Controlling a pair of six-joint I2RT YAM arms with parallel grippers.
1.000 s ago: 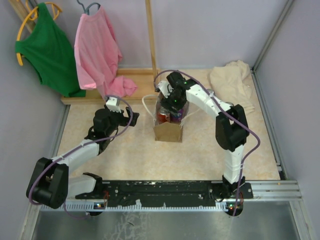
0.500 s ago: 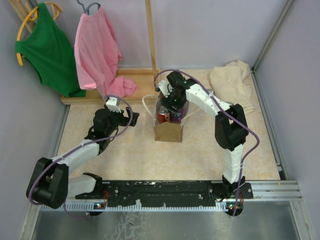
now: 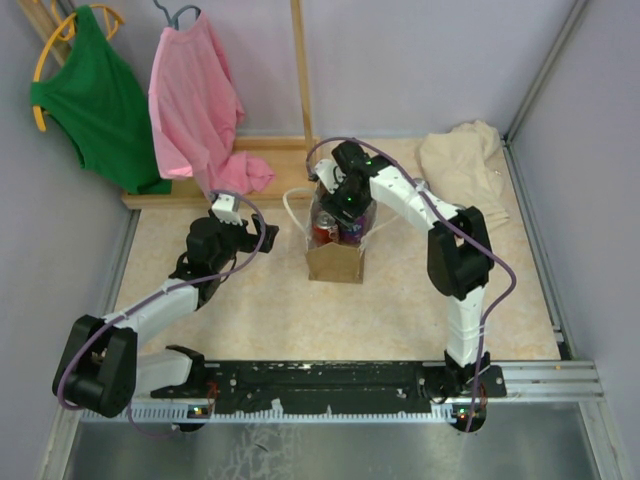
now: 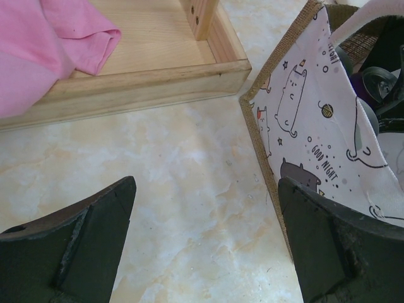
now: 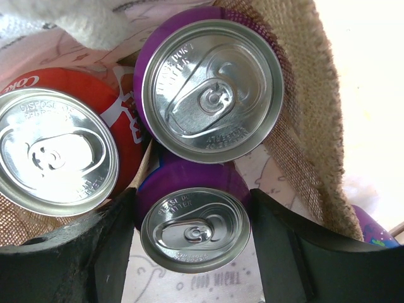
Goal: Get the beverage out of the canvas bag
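The canvas bag (image 3: 335,262) stands upright mid-table, tan burlap with a white cat-print lining (image 4: 303,126) and white loop handles. In the right wrist view its burlap wall (image 5: 315,95) surrounds three upright cans: a red cola can (image 5: 57,151), a purple can (image 5: 211,88), and a second purple can (image 5: 194,230) lower down. My right gripper (image 5: 191,196) reaches into the bag from above (image 3: 340,215), and its fingers press both sides of the lower purple can. My left gripper (image 4: 205,183) is open and empty just left of the bag (image 3: 268,232), low over the table.
A wooden rack base (image 3: 215,185) lies behind the left gripper, with a pink shirt (image 3: 195,100) draped onto it and a green shirt (image 3: 95,100) hanging further left. A cream cloth (image 3: 462,160) lies at the back right. Grey walls enclose the table.
The right wrist has shifted very slightly left over the bag. The left arm has not moved.
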